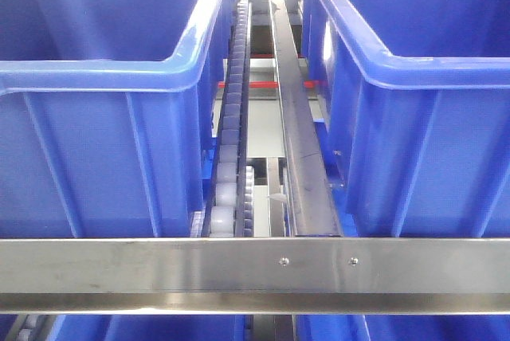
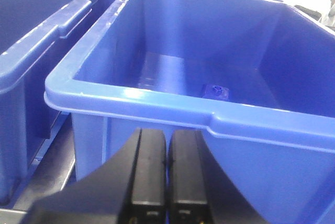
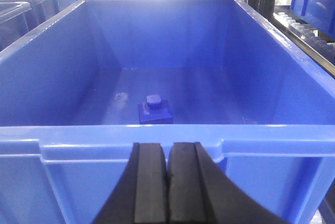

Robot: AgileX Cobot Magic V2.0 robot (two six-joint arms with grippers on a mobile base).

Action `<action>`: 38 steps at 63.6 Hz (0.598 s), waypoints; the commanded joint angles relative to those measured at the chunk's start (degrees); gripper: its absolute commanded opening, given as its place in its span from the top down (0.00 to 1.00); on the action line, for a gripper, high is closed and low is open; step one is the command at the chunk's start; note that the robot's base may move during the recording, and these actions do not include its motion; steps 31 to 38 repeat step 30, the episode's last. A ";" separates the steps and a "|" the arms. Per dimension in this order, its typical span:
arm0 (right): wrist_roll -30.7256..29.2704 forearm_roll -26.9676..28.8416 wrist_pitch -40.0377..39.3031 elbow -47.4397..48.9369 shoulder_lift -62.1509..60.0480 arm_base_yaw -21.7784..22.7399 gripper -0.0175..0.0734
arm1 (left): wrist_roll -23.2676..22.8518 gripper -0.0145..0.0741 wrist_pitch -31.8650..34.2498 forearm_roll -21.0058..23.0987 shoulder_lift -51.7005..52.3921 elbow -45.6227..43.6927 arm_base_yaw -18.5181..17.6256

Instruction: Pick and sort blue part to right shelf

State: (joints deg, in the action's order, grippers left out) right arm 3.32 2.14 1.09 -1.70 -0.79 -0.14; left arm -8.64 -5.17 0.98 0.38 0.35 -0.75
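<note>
Blue part (image 3: 155,110) flat on the tub (image 3: 157,143) floor near the front wall, right gripper (image 3: 168,182) just outside the rim, fingers pressed together, empty. Left gripper (image 2: 167,174) likewise closed before another tub (image 2: 131,103) holding a small blue piece (image 2: 216,91). Risk: closed fingers or rim contact knocking the part aside.

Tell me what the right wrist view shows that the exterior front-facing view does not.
Only the right wrist view shows a small blue part on a tub's floor, and the right gripper with its fingers pressed together, holding nothing. Only the front view shows the steel front bar. Both show blue plastic tubs.
</note>
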 commanded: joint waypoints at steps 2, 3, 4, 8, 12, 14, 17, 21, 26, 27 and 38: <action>-0.59 -0.21 -5.67 1.19 -1.06 0.36 0.77 | -0.03 0.70 4.87 0.42 1.18 1.38 0.09; -0.59 -0.21 -5.67 1.19 -1.06 0.36 0.77 | -0.03 0.70 4.87 0.42 1.18 1.38 0.09; -0.59 -0.21 -5.67 1.19 -1.06 0.36 0.77 | -0.03 0.70 4.87 0.42 1.18 1.38 0.09; -0.59 -0.21 -5.67 1.19 -1.06 0.36 0.77 | -0.03 0.70 4.87 0.42 1.18 1.38 0.09; -0.59 -0.21 -5.67 1.19 -1.06 0.36 0.77 | -0.03 0.70 4.87 0.42 1.18 1.38 0.09; -0.59 -0.21 -5.67 1.19 -1.06 0.36 0.77 | -0.03 0.70 4.87 0.42 1.18 1.38 0.09; -0.59 -0.21 -5.67 1.19 -1.06 0.36 0.77 | -0.03 0.70 4.87 0.42 1.18 1.38 0.09; -0.59 -0.21 -5.67 1.19 -1.06 0.36 0.77 | -0.03 0.70 4.87 0.42 1.18 1.38 0.09; -0.59 -0.21 -5.67 1.19 -1.06 0.36 0.77 | -0.03 0.70 4.87 0.42 1.18 1.38 0.09; -0.59 -0.21 -5.67 1.19 -1.06 0.36 0.77 | -0.03 0.70 4.87 0.42 1.18 1.38 0.09; -0.59 -0.21 -5.67 1.19 -1.06 0.36 0.77 | -0.03 0.70 4.87 0.42 1.18 1.38 0.09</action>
